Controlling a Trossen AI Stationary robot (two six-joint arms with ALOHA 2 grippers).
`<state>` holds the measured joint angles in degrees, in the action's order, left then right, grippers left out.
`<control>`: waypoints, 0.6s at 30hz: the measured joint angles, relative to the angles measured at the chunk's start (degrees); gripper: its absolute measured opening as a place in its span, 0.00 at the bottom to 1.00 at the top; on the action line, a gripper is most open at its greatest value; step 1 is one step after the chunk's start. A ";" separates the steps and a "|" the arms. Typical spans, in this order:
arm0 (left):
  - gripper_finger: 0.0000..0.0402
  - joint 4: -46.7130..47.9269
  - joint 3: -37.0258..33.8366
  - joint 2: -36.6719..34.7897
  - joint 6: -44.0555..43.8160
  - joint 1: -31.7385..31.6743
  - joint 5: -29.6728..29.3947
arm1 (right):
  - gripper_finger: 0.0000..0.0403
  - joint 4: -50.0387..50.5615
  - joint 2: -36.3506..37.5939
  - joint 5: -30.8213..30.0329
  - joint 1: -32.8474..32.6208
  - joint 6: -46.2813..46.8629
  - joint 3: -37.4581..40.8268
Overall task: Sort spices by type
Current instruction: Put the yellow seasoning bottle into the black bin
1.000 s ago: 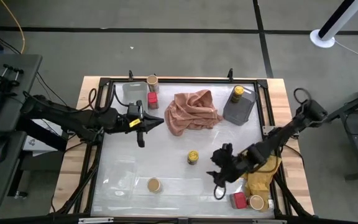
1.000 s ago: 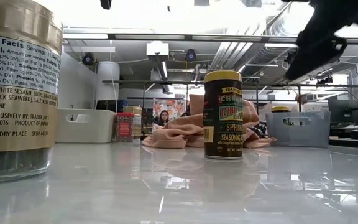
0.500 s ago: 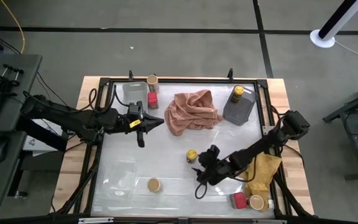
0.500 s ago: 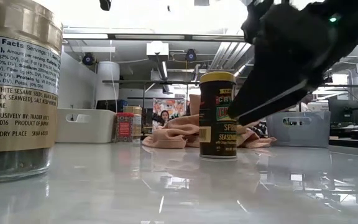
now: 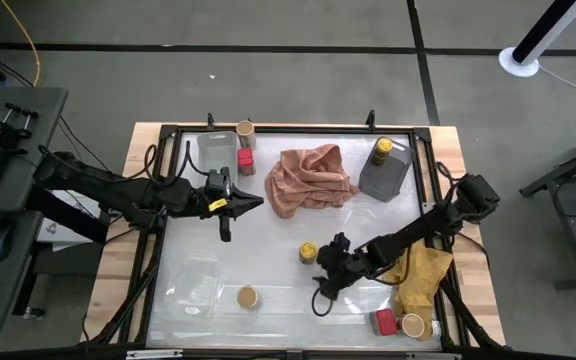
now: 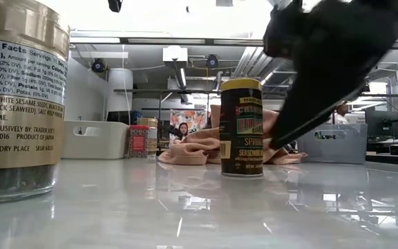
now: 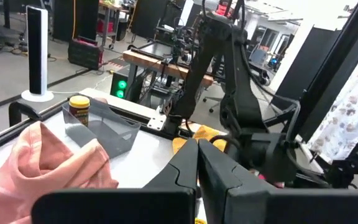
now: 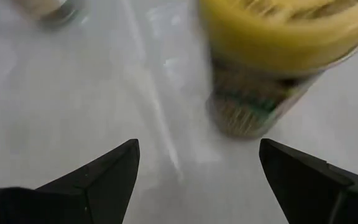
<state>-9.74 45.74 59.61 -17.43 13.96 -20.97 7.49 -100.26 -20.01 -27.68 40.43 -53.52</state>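
Low over the table's middle, right gripper (image 5: 320,275) reaching in from the right edge, arm bent with the elbow high, fingers (image 8: 107,171) spread wide and empty, just beside the upright yellow-lidded jar (image 5: 310,251) (not touching it, as far as can be told). Left gripper (image 5: 236,206) pinched shut, empty, held level above the table near the pink cloth (image 5: 310,178).

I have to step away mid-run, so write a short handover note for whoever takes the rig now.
Right gripper: open, empty, just short of the yellow-lidded jar at mid-table.
Left gripper: shut, empty, waiting near the pink cloth.
Grouped: tan-lidded jar with red box, far left; another pair, near right corner.
Second yellow-lidded jar sits in the grey tray; lone tan-lidded jar at near edge.
Left: join the loose jars to their kinds.
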 joint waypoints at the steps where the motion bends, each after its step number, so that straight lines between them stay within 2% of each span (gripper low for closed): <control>1: 0.00 0.10 -0.01 0.00 0.00 0.00 0.00 | 0.81 1.42 1.06 1.70 -0.01 -0.64 0.00; 4: 0.00 0.50 0.00 0.00 0.00 -0.04 0.00 | 0.81 6.84 5.45 4.36 0.06 -2.82 0.00; 7: 0.00 1.19 -0.01 0.00 0.00 -0.04 0.00 | 0.81 12.29 11.12 4.46 0.48 -4.92 0.00; 11: 0.00 1.69 -0.02 0.00 0.00 -0.04 0.00 | 0.81 12.15 17.78 4.19 3.11 -10.70 -0.08; 14: 0.00 1.86 -0.02 0.00 -0.08 -0.04 -0.07 | 0.81 12.83 18.67 7.35 6.69 -15.02 -1.91; 18: 0.00 2.05 -0.02 0.00 -0.52 -0.04 -0.10 | 0.81 16.48 15.14 10.30 10.51 -21.53 -8.13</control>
<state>-7.69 45.71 59.61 -17.96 13.91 -21.07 23.97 -85.13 -9.71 -17.17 18.90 -61.65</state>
